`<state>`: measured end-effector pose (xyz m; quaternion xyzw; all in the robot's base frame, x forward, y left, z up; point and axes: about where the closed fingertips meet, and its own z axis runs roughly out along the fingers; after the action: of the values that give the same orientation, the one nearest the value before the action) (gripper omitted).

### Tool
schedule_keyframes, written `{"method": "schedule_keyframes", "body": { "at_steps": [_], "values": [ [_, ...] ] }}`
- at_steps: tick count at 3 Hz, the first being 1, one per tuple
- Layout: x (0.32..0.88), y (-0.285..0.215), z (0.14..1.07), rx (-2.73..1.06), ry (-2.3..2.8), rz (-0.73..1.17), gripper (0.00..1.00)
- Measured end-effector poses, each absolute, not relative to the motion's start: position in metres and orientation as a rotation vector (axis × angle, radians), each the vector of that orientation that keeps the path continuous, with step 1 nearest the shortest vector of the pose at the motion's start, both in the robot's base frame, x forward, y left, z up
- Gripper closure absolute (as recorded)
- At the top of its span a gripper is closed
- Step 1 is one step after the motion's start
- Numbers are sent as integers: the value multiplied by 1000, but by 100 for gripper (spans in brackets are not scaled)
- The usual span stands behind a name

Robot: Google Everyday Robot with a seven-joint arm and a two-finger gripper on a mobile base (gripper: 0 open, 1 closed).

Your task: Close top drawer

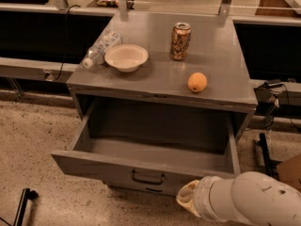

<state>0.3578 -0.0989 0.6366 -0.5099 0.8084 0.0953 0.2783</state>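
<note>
The top drawer (141,166) is a wide, deep grey drawer, pulled far out and empty inside. A small black bar handle (147,177) sits in the middle of its front. My white arm (244,205) comes in from the bottom right. Its tan gripper end (186,199) is at the lower right part of the drawer front, right of the handle. The gripper is shut and in plain view. It touches the drawer front.
On the cabinet top (155,76) stand a white bowl (126,57), a lying plastic bottle (100,47), a drink can (180,41) and an orange (197,82). A black stand (21,206) is at the bottom left. Cables and a black frame (264,149) are on the right.
</note>
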Motion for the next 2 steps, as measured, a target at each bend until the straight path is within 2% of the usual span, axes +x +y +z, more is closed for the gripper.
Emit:
{"method": "schedule_keyframes", "body": {
  "at_steps": [1,2],
  "values": [
    [393,-101,640,-1355,2111,202,100],
    [396,-101,643,-1351,2105,192,100]
  ]
}}
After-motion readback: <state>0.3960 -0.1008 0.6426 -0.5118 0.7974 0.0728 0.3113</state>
